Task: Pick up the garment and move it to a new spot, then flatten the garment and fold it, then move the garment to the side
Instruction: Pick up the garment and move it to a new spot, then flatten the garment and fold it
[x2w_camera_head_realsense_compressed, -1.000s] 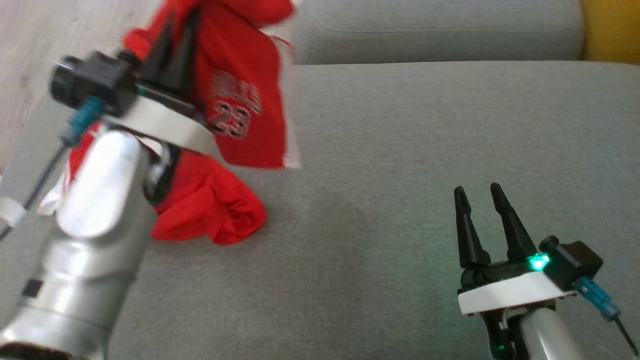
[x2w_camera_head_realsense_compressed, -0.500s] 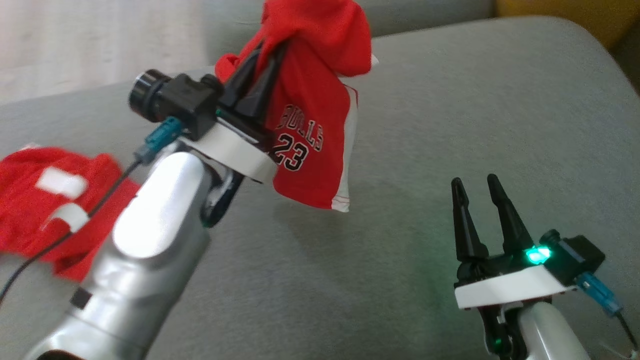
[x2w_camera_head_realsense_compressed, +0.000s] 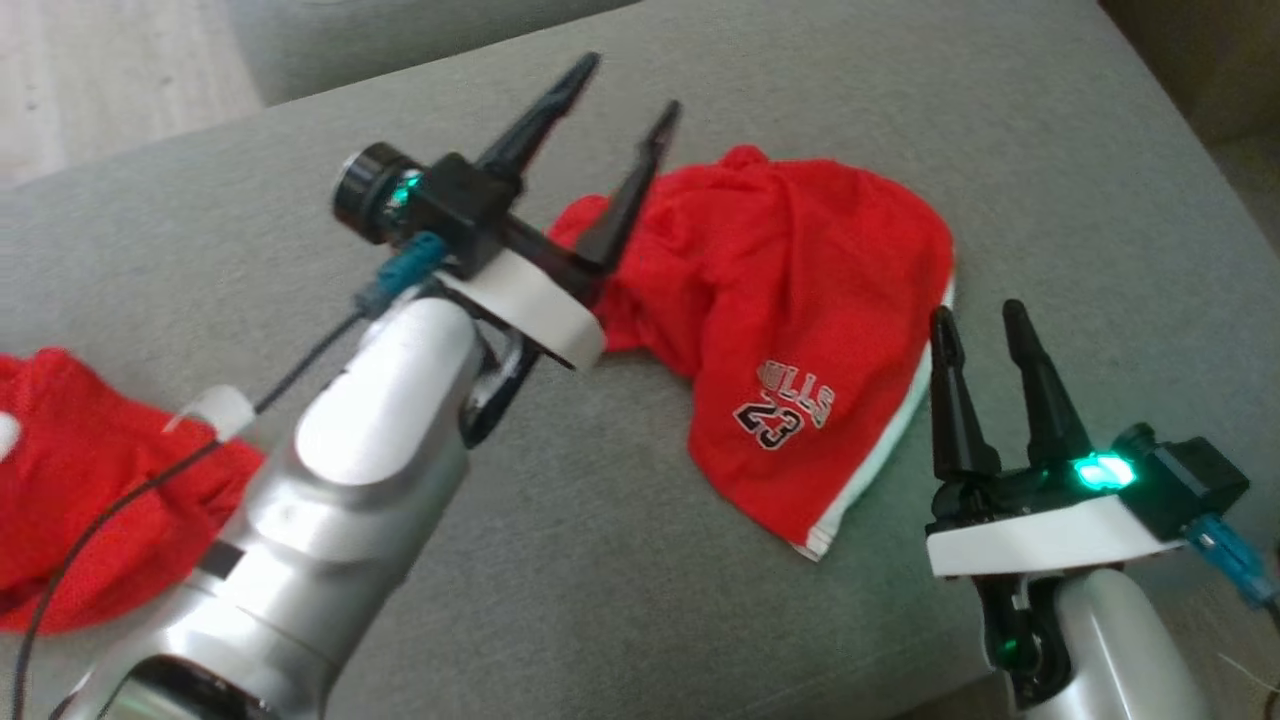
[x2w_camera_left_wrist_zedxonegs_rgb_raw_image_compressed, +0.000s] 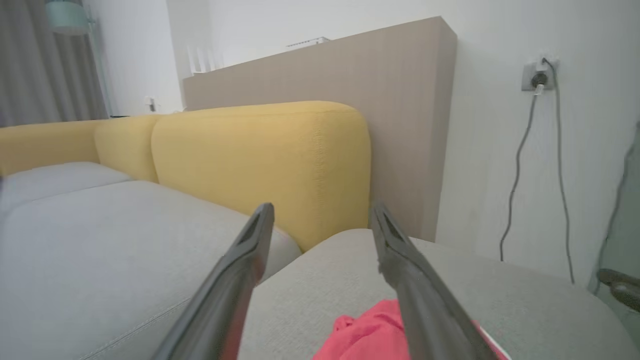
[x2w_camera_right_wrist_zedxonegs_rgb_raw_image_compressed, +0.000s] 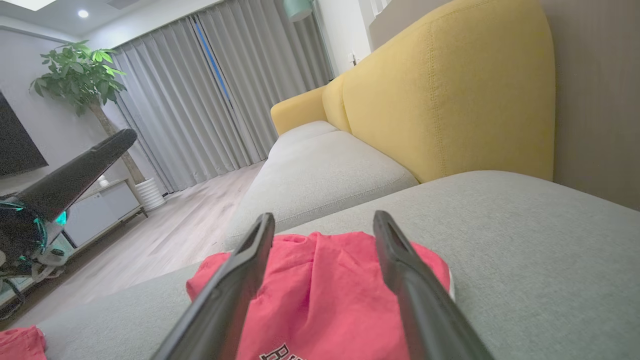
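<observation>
Garment (x2w_camera_head_realsense_compressed: 800, 300) lies crumpled on the grey cushion (x2w_camera_head_realsense_compressed: 1000, 130); relocation judged complete. Your left gripper (x2w_camera_head_realsense_compressed: 631, 84) stands spread and empty over its edge; right gripper (x2w_camera_head_realsense_compressed: 977, 313) likewise parted, empty, beside the hem. Flattening is due: you need holds on opposite edges.
</observation>
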